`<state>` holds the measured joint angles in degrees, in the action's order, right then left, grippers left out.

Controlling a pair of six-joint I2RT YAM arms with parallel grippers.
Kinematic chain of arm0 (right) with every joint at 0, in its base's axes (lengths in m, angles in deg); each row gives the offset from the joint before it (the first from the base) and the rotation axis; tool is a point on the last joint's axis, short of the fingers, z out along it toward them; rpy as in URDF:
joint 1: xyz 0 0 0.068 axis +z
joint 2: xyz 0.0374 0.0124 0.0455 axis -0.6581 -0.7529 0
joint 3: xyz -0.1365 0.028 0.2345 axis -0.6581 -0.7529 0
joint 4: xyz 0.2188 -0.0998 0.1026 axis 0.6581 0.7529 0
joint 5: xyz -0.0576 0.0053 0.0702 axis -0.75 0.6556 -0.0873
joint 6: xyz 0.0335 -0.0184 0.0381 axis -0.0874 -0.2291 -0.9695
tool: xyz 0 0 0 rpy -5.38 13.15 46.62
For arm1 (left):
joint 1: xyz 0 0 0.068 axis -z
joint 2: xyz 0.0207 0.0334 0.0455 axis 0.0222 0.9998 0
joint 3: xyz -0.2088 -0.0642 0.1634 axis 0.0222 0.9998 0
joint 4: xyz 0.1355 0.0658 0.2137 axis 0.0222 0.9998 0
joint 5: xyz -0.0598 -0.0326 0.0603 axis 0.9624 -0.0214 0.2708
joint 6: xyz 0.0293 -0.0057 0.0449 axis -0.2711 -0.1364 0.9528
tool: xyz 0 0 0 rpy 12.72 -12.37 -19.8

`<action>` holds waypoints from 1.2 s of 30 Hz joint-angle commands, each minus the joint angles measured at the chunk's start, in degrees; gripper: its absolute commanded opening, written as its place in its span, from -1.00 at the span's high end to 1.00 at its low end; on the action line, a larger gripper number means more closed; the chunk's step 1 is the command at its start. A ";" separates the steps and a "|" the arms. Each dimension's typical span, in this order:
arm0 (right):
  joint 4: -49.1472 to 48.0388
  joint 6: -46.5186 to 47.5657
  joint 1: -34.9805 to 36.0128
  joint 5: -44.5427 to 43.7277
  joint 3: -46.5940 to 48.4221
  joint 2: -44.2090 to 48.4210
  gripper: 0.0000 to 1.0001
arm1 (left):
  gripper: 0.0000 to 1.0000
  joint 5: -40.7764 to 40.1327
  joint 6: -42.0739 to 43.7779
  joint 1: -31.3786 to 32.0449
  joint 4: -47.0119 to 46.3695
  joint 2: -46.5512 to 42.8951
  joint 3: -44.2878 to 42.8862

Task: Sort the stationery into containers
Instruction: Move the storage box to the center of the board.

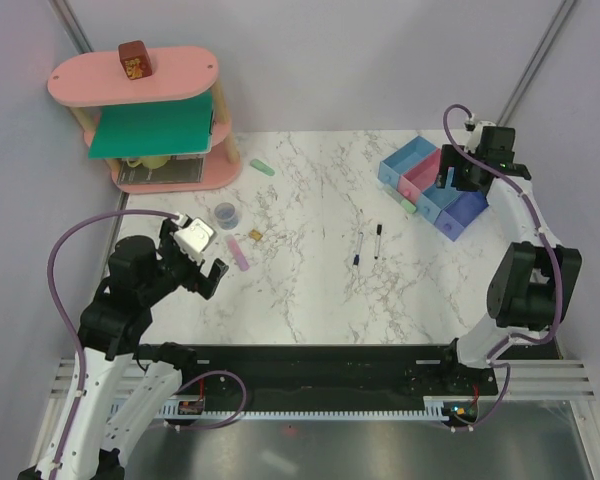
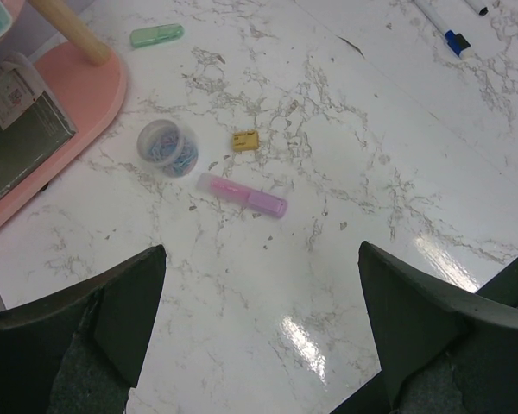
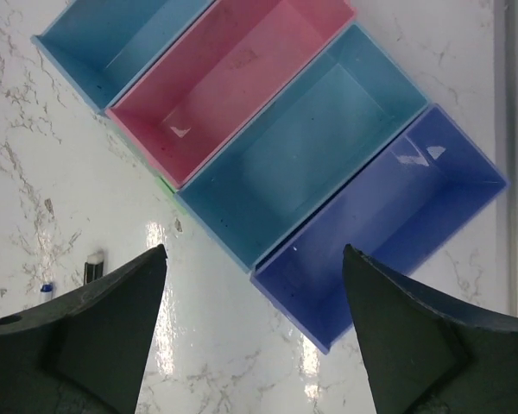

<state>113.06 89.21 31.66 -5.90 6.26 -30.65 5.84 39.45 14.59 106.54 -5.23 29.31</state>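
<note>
Stationery lying loose; bin row upright at far right.
Four joined bins [image 3: 268, 105], blue-pink-blue-dark blue; left pen [image 1: 359, 249] beside right pen [image 1: 377, 241], centre; lilac-pink bar [image 2: 242, 195], translucent clip tub [image 2: 167, 147] and tan piece [image 2: 245, 141] clustered left; mint bar [image 2: 156, 35] beyond.

Legible text, numbers, brands: none.

1. On brown block [image 1: 133, 62], standing atop pink oval shelf [image 1: 170, 82]: gold mark on the facing side, too small to read.
2. On grey box [image 2: 22, 142], lying on the lower deck of the shelf, left wrist view: pale printed label [image 2: 9, 86] along the upper edge, dark print blurred, not readable.
3. On small tan piece [image 2: 245, 140], lying on counter [image 2: 371, 155]: top-face detail too small to tell whether lettering.
</note>
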 commanded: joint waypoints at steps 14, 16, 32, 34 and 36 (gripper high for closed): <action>-7.81 -4.88 5.01 -9.15 12.49 -20.93 -0.76 | -1.00 1.62 3.53 -0.04 0.20 4.25 -3.52; -8.08 -4.97 5.01 -9.24 13.89 -22.08 -0.75 | -0.99 1.89 3.62 -0.04 0.03 4.86 -3.78; -8.96 -2.43 9.15 -14.16 16.80 -29.47 -0.33 | -1.00 2.50 4.85 -0.04 -0.23 7.94 -5.28; -9.31 -2.08 10.71 -14.52 15.14 -28.68 -0.27 | -0.99 2.59 4.85 -0.04 -0.41 8.12 -5.37; -9.57 -1.90 11.51 -14.69 13.73 -27.71 -0.20 | -0.99 2.68 4.85 -0.04 -0.41 8.03 -5.63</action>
<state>105.52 86.44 40.64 -19.71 22.26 -60.09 7.21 42.42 14.59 106.91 2.75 26.36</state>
